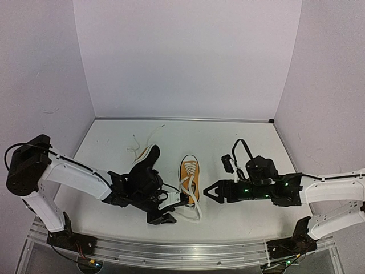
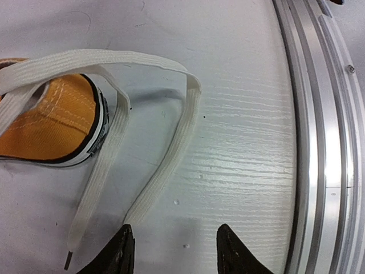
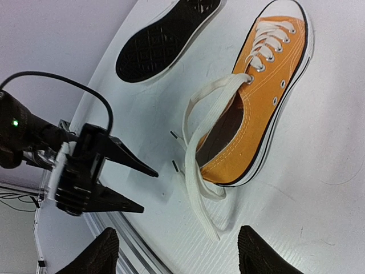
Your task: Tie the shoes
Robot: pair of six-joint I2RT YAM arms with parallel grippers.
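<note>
The orange shoe (image 1: 190, 171) stands upright mid-table, toe pointing away, with its white laces (image 1: 194, 205) untied and trailing past the heel toward me. The second of the shoes (image 1: 145, 165) lies on its side to the left, black sole (image 3: 162, 40) showing. My left gripper (image 1: 162, 217) is open, low over the table just near-left of the orange heel (image 2: 51, 123). A lace strand (image 2: 171, 154) ends beside its left fingertip (image 2: 122, 248), outside the jaws. My right gripper (image 1: 210, 193) is open and empty, right of the orange shoe (image 3: 268, 85), pointing at the laces (image 3: 199, 171).
An aluminium rail (image 1: 188, 248) runs along the table's near edge, close behind the left gripper (image 3: 142, 188). The side-lying shoe's loose lace (image 1: 137, 142) lies further back. White walls close off the left, back and right sides.
</note>
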